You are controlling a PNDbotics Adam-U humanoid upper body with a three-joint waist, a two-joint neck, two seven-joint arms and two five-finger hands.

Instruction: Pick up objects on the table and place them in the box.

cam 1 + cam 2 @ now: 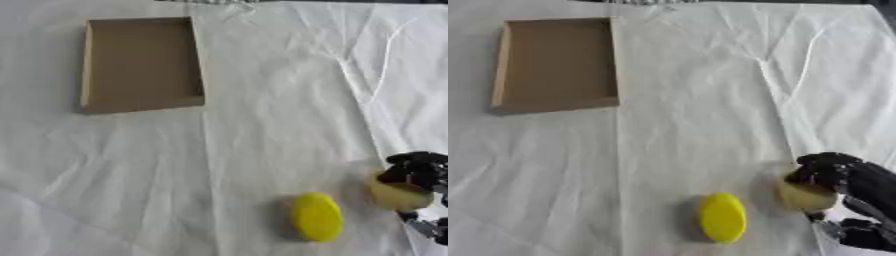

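An open shallow cardboard box [92, 65] lies at the far left of the white-covered table, with nothing showing inside it. A bright yellow oval object [316, 216] lies near the front edge, right of centre. Just to its right my right hand [846, 177] comes in from the right with its black fingers curled round a dull yellow rounded object [805, 196], thumb below it. I cannot tell whether that object is lifted off the cloth. My left hand shows in neither view.
A wrinkled white cloth [262, 100] covers the whole table, with creases running down the right side. A wide stretch of cloth separates the box from the two yellow objects.
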